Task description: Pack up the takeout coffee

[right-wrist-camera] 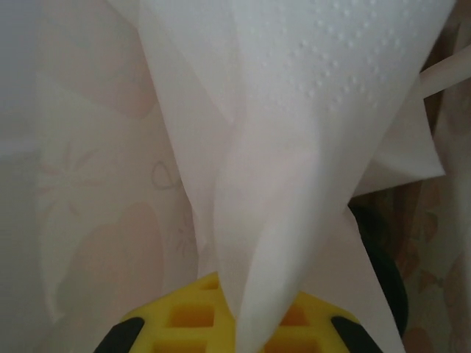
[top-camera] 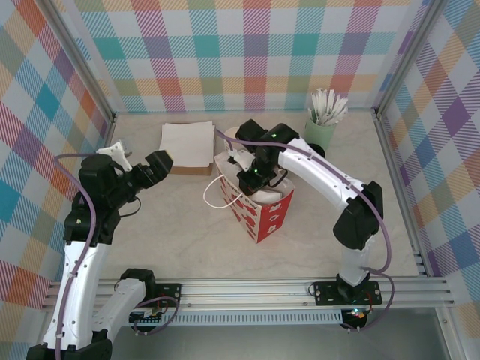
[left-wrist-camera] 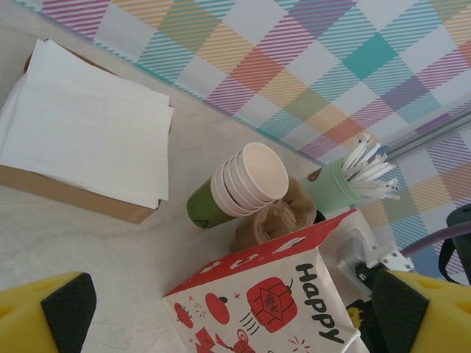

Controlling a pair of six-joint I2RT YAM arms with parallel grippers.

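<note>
Between plaid walls (top-camera: 255,52), pale marbled tabletop (top-camera: 187,244)

A robot lab cell: checked walls (top-camera: 247,52), aluminium frame rails (top-camera: 247,286), pale tabletop (top-camera: 172,240).

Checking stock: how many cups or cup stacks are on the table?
2: a green stack behind the bag, a mint stick cup back right. The bag may hide more.

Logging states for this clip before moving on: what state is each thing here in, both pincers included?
left pincer: open, holding nothing.
right pincer: shut on napkin, at the bag's mouth.
napkin: pinched, creased.
paper bag: upright, top open.
green cups: nested in a stack.
mint cup: upright, full of white sticks.
napkin stack: flat on its brown box.
</note>
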